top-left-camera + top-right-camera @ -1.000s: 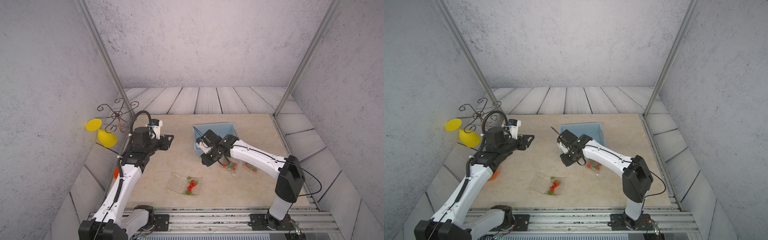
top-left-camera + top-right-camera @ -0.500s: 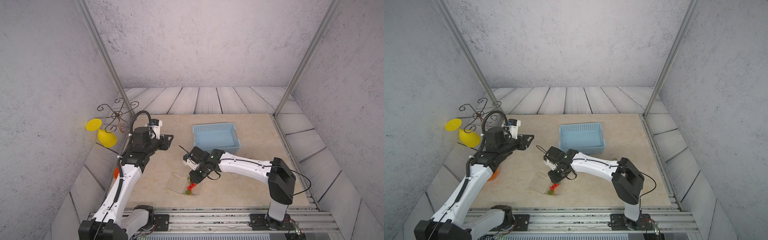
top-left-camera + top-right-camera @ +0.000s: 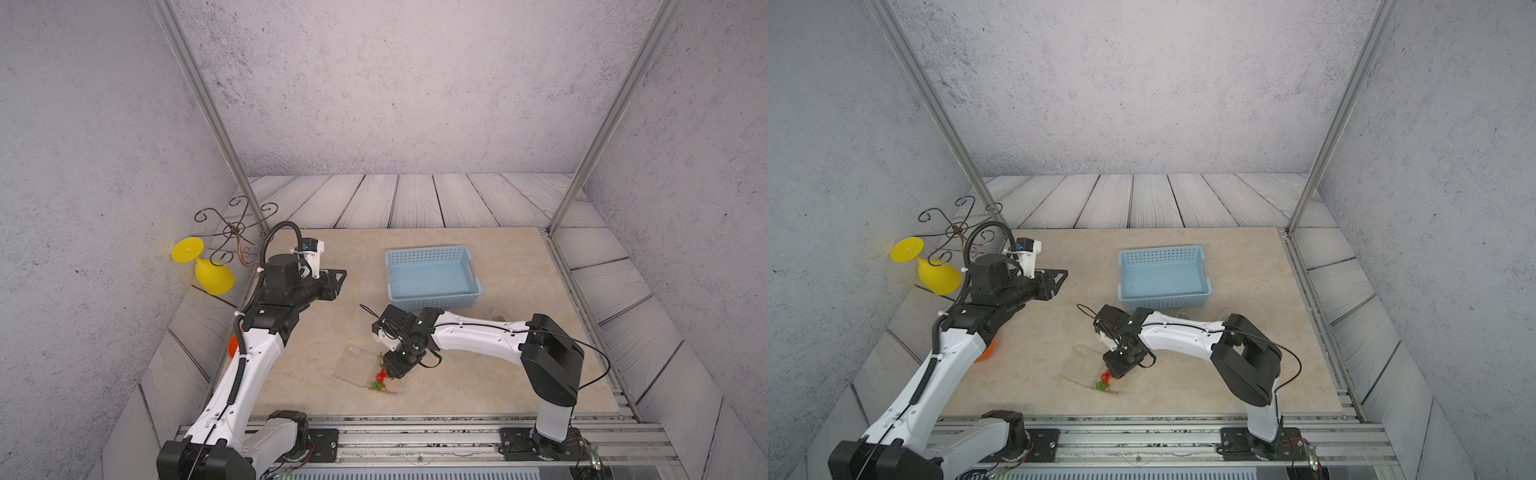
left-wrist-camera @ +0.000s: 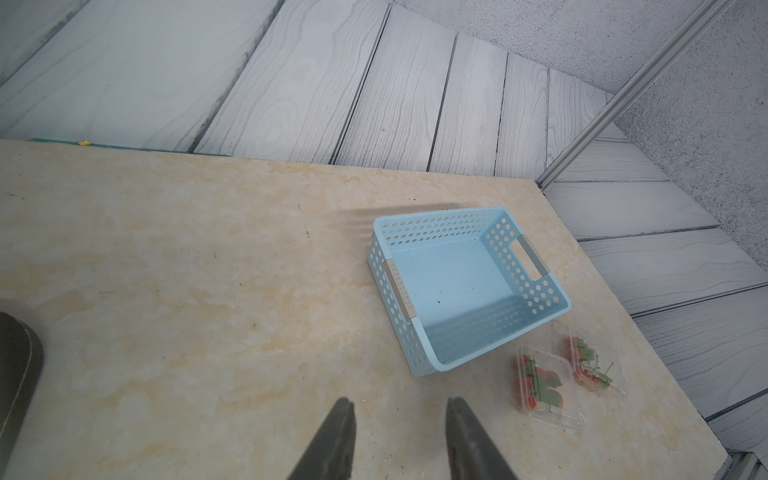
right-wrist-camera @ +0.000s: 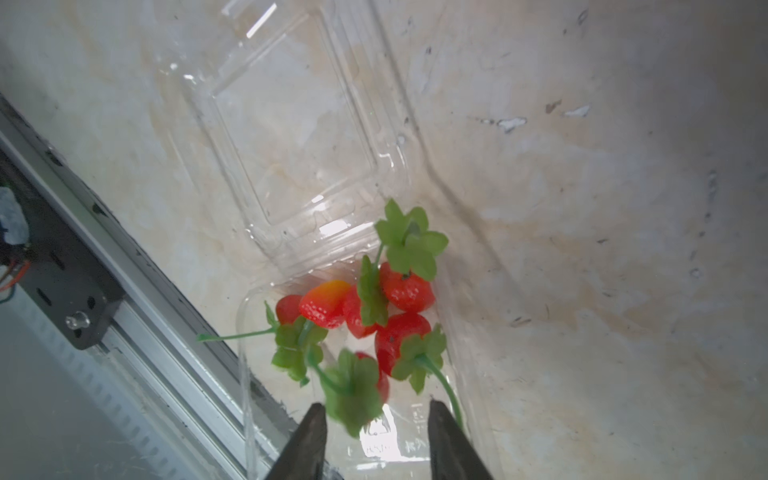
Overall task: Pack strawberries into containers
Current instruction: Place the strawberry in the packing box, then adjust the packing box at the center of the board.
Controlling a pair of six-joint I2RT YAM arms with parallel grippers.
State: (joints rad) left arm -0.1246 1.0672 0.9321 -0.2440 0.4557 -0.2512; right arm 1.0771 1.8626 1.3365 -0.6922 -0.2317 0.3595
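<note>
An open clear container [image 3: 356, 362] [image 3: 1080, 365] lies at the front middle of the table, lid flat beside its base. Several red strawberries [image 3: 379, 376] [image 3: 1105, 377] [image 5: 405, 291] with green caps lie in the base. My right gripper [image 3: 392, 370] [image 3: 1115, 368] [image 5: 376, 405] hangs just over that base, jaws apart. A blurred strawberry [image 5: 359, 384] shows between the fingers, touching neither. Two shut containers [image 4: 540, 386] [image 4: 592, 365] holding strawberries lie beside the basket. My left gripper [image 3: 334, 282] [image 3: 1057, 280] [image 4: 400, 401] is open and empty above the table's left part.
A light blue perforated basket [image 3: 428, 251] [image 3: 1160, 251] [image 4: 436, 226] stands behind the right arm. A yellow goblet [image 3: 208, 272] and a wire stand [image 3: 235, 228] are at the far left. An orange bowl [image 3: 988, 351] peeks out behind the left arm. The metal rail [image 5: 137, 291] borders the front.
My right arm swung from beside the basket to the open container at the front. Its jaws have opened and the strawberry has left them. The left arm has not moved.
</note>
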